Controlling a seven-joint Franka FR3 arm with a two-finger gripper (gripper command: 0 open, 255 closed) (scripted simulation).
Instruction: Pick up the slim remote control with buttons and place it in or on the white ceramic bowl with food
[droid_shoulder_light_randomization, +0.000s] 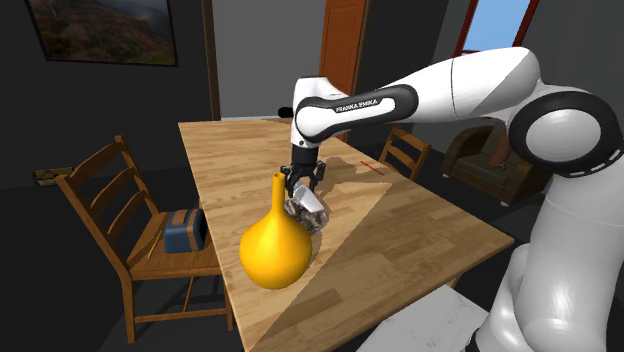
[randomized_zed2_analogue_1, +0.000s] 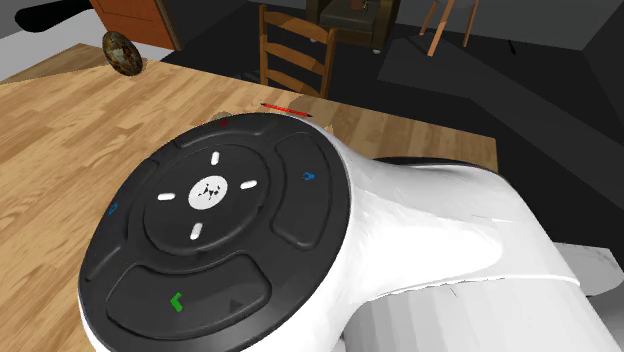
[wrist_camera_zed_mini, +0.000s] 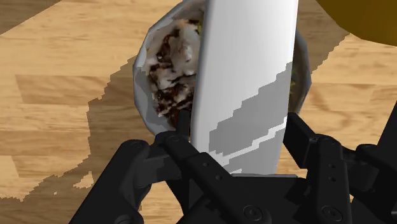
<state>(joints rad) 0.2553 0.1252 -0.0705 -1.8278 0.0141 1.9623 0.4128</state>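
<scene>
Yellow round-bellied vase with thin neck (droid_shoulder_light_randomization: 275, 250) stands just beside the black two-finger pincer (wrist_camera_zed_mini: 236, 130), on the shoulder view's left. Fingers (wrist_camera_zed_mini: 183, 124) pinch a slim white-and-grey remote (wrist_camera_zed_mini: 245, 70). Directly beneath the pincer sits a white bowl of brown-and-white food (wrist_camera_zed_mini: 145, 60), on a light wooden table (droid_shoulder_light_randomization: 420, 230).

A home dining room is showing: a wooden table (droid_shoulder_light_randomization: 420, 235) is lying under the gripper (droid_shoulder_light_randomization: 302, 188), a ladder-back chair (droid_shoulder_light_randomization: 105, 205) standing beside it, a framed picture (droid_shoulder_light_randomization: 105, 28) hanging beyond.
</scene>
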